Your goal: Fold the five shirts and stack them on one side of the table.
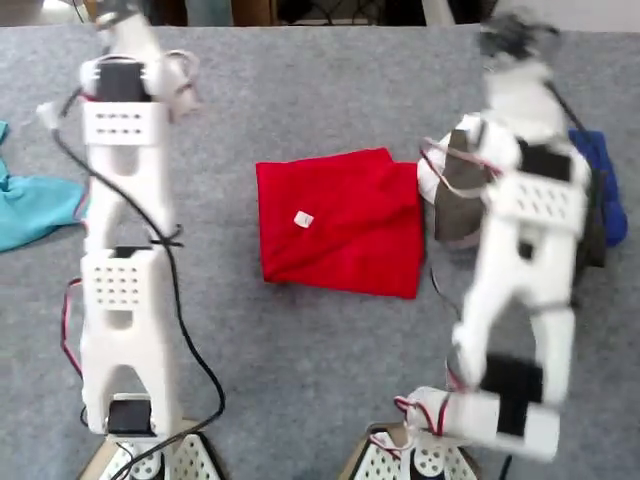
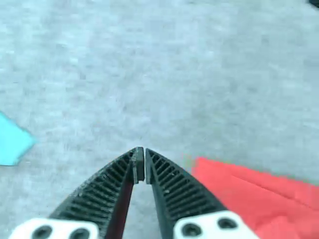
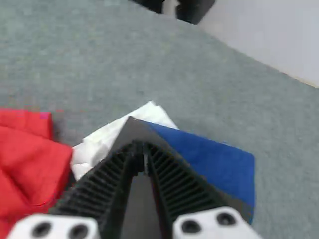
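I count five shirts on the bench (image 1: 320, 380): one red (image 1: 340, 220), one teal (image 1: 35, 205), one white (image 3: 99, 139), one grey (image 3: 128, 130), one blue (image 3: 209, 159). Two arms, left arm (image 1: 120, 250) and right arm (image 1: 525, 250).

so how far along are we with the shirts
Looks done: the red shirt lies folded mid-table, and a pile of white, grey and blue shirts sits by the right arm. In hand: nothing clear; the left gripper shut and empty, the right gripper shut above that pile. Left: stacking the red one and folding the teal shirt.
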